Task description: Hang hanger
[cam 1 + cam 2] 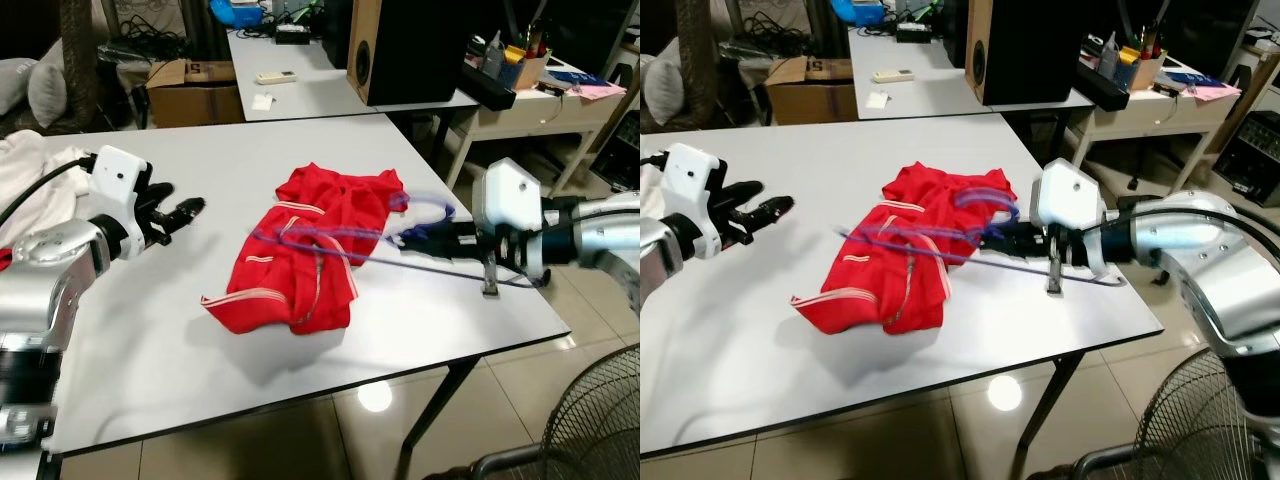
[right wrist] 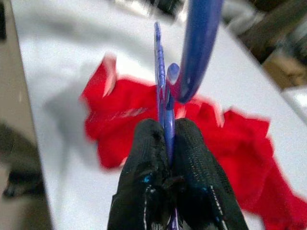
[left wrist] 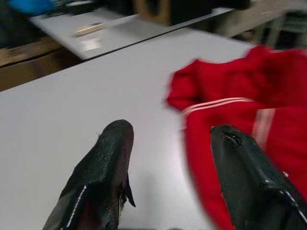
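Observation:
A red garment with white stripes (image 1: pixel 300 255) lies crumpled in the middle of the white table (image 1: pixel 120 360). Held just above it is a blue hanger (image 1: pixel 330 238), blurred by motion, with its hook (image 1: pixel 425 208) toward my right arm. My right gripper (image 1: pixel 412 238) is shut on the hanger near the hook; in the right wrist view the black fingers (image 2: pixel 192 167) pinch the blue bar (image 2: pixel 160 86). My left gripper (image 1: pixel 180 215) hovers open over the table left of the garment, with nothing between its fingers (image 3: pixel 108 167).
A second table (image 1: pixel 320 90) behind holds a speaker box (image 1: pixel 400 45) and a remote (image 1: pixel 275 76). A cardboard box (image 1: pixel 190 90) sits on the floor behind. A fan (image 1: pixel 590 430) stands at the lower right. White cloth (image 1: pixel 30 165) lies at the table's far left.

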Controlling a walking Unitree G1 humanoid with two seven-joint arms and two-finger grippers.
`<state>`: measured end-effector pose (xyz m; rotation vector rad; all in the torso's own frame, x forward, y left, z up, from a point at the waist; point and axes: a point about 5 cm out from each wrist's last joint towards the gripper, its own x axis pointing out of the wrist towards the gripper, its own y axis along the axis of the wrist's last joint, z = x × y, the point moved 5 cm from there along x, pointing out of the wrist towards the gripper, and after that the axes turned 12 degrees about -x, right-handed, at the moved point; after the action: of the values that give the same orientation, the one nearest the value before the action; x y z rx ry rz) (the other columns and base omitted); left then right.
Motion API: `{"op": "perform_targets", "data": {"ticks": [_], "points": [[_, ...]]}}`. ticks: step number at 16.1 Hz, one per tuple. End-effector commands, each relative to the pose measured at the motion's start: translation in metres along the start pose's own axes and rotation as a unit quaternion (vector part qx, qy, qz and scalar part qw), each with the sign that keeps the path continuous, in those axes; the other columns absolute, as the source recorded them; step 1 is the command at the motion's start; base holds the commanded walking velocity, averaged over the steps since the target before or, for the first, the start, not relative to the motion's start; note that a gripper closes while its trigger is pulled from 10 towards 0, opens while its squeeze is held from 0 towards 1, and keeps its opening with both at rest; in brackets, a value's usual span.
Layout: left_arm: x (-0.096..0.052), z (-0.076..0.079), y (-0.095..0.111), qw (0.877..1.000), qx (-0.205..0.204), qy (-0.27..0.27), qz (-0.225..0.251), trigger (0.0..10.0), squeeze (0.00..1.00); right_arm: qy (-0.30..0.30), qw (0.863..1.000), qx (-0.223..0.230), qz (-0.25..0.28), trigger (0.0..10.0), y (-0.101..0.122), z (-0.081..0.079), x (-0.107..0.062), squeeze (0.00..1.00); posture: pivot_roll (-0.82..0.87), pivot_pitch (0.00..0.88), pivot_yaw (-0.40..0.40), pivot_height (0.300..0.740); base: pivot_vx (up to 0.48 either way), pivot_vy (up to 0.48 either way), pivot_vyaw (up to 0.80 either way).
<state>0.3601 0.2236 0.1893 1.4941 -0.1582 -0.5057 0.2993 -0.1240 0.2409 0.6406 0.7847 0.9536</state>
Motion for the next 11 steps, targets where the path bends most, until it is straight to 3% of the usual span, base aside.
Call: {"op": "perform_targets", "data": {"ticks": [1,2,3,5,6,7,9,10,11], "points": [[-0.003,0.020,0.008,0.999,0.001,-0.039,0.026,10.0,0.00,-0.082,0.995,0.002,0.052,10.0,0.025,0.029,-0.011,0.00,0.02,0.000,0.002,0.740,0.000,0.000,0.00],[-0.004,0.031,0.006,0.998,0.010,-0.046,0.033,10.0,0.00,-0.141,0.987,0.037,0.074,10.0,0.028,0.042,-0.015,0.00,0.02,0.000,0.001,0.740,0.000,0.000,0.00],[-0.004,0.033,0.005,0.998,0.012,-0.045,0.032,10.0,0.00,-0.153,0.984,0.045,0.075,10.0,0.026,0.044,-0.015,0.00,0.02,0.000,0.001,0.740,0.000,0.000,0.00],[-0.003,0.047,0.008,0.997,0.005,-0.042,0.057,10.0,0.00,-0.204,0.969,0.108,0.084,10.0,0.018,0.048,-0.014,0.00,0.02,0.000,0.005,0.740,0.000,0.000,0.00],[-0.004,0.054,0.007,0.997,-0.004,-0.030,0.071,10.0,0.00,-0.253,0.948,0.167,0.095,10.0,0.011,0.047,-0.013,0.00,0.03,0.000,0.012,0.740,0.000,0.000,0.00],[-0.004,0.056,0.007,0.997,-0.006,-0.022,0.074,10.0,0.00,-0.272,0.939,0.186,0.095,10.0,0.007,0.046,-0.012,0.00,0.03,0.000,0.012,0.740,0.000,0.000,0.00],[-0.006,0.061,0.006,0.996,-0.012,-0.013,0.087,10.0,0.00,-0.323,0.917,0.221,0.078,10.0,-0.005,0.042,-0.010,0.00,0.02,0.000,0.019,0.740,0.000,0.330,0.00],[-0.008,0.070,0.000,0.996,-0.020,-0.010,0.089,10.0,0.00,-0.366,0.893,0.258,0.051,10.0,-0.020,0.024,0.002,0.00,0.04,0.000,0.036,0.740,0.000,0.364,0.00],[-0.009,0.076,-0.005,0.996,-0.024,-0.010,0.085,10.0,0.00,-0.379,0.885,0.269,0.029,10.0,-0.027,0.012,0.009,0.00,0.04,0.000,0.042,0.740,0.000,0.349,0.00]]}}
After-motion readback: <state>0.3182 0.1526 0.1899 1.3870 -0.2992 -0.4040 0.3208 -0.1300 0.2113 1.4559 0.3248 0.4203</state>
